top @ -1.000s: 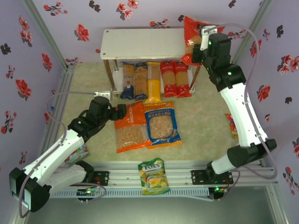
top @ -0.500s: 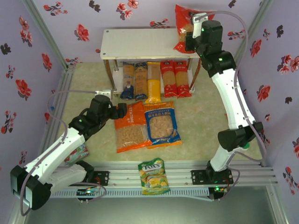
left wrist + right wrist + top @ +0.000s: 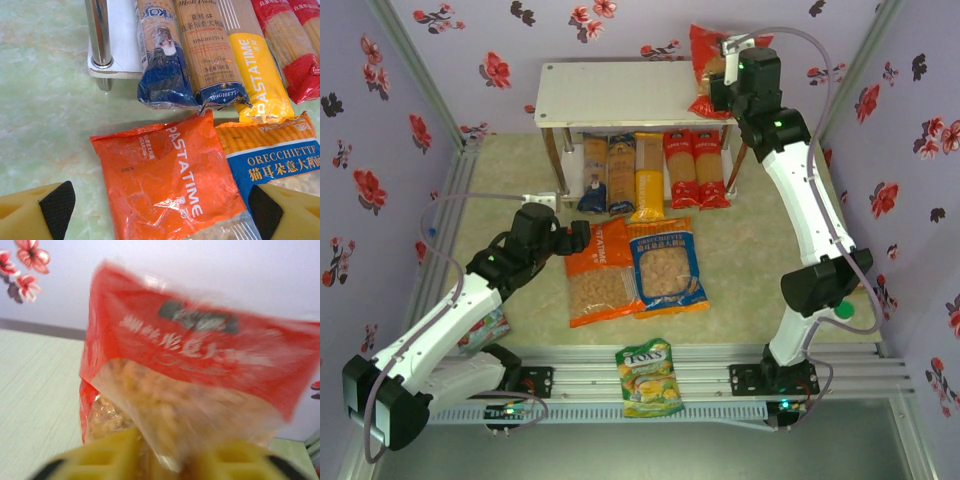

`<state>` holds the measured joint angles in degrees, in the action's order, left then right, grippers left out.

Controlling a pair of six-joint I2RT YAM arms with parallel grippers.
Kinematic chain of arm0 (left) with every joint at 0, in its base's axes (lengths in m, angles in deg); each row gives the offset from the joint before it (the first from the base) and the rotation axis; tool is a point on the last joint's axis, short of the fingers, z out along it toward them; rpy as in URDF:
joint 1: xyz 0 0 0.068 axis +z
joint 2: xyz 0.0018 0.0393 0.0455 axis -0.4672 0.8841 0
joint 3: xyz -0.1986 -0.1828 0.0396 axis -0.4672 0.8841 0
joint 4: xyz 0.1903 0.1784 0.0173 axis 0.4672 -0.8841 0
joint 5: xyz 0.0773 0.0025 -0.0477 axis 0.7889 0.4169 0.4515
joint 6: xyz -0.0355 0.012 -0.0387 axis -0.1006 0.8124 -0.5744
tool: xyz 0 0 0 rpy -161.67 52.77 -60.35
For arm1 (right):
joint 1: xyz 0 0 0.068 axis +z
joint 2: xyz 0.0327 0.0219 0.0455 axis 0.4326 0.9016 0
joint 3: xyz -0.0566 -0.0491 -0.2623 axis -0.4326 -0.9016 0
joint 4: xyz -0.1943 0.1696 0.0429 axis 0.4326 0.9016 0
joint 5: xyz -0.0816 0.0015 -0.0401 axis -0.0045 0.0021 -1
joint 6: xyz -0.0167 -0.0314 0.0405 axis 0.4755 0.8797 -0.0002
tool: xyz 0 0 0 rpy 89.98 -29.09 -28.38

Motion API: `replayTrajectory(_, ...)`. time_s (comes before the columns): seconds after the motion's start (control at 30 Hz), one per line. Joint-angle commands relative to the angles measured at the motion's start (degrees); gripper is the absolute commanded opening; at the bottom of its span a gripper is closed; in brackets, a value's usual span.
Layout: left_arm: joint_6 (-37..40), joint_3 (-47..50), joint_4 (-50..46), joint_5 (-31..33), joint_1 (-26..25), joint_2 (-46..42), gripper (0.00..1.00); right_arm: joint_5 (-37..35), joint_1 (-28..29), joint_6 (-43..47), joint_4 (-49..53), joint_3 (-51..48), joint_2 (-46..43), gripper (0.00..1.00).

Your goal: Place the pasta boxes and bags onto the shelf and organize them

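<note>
The red bag (image 3: 705,62) stands tilted at the right end of the shelf (image 3: 620,95) top board. My right gripper (image 3: 716,92) is right at it. In the right wrist view the red bag (image 3: 190,360) is blurred, and its lower edge hangs between the parted jaws of the right gripper (image 3: 170,462). The orange bag (image 3: 600,275) and the blue-and-orange bag (image 3: 665,265) lie flat on the floor. My left gripper (image 3: 161,210) hovers open over the orange bag (image 3: 165,185). Brown (image 3: 608,172), yellow (image 3: 648,178) and red pasta boxes (image 3: 693,168) lie on the lower tier.
A green-yellow candy bag (image 3: 648,378) lies on the front rail. Another small candy bag (image 3: 817,270) sits by the right wall. A shiny shelf post (image 3: 98,35) stands just left of the brown boxes (image 3: 162,60). Flowered walls close in the back and sides.
My right arm carried the red bag leftward over the shelf's right end, and its jaws have parted. The left arm barely moved.
</note>
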<state>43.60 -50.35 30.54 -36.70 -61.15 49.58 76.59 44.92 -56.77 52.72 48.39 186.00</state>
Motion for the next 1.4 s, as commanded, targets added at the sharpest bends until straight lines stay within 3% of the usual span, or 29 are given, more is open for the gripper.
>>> replayTrajectory(0.0, 1.5, -0.69, -0.95, 0.0, 0.66, 0.23, 0.94, -4.21, 0.07, -2.03, -2.87, -1.32, -0.42, 0.59)
replayTrajectory(0.43, 1.28, 0.01, -0.54, -0.02, 0.85, 0.14, 0.94, -5.53, -0.02, -6.44, 2.17, -0.53, -0.99, 0.63)
replayTrajectory(0.53, 1.24, 0.16, -0.37, -0.1, 0.86, 0.14, 0.99, -5.2, -0.04, -7.9, 3.64, -3.51, -1.07, 0.69)
replayTrajectory(0.73, 1.72, -0.07, -1.01, -0.09, 0.87, 0.0, 1.0, -3.7, -0.02, -10.93, -0.82, -14.83, -3.29, 0.82)
replayTrajectory(1.07, 1.85, 0.35, -1.52, -0.13, 0.95, -1.13, 1.0, -2.22, -0.04, -11.81, -0.87, -12.82, -3.5, 0.96)
replayTrajectory(1.37, 1.67, 2.02, -1.03, -0.14, 0.96, -1.93, 0.99, -2.06, -0.04, -11.24, -10.8, -11.01, -9.1, 0.99)
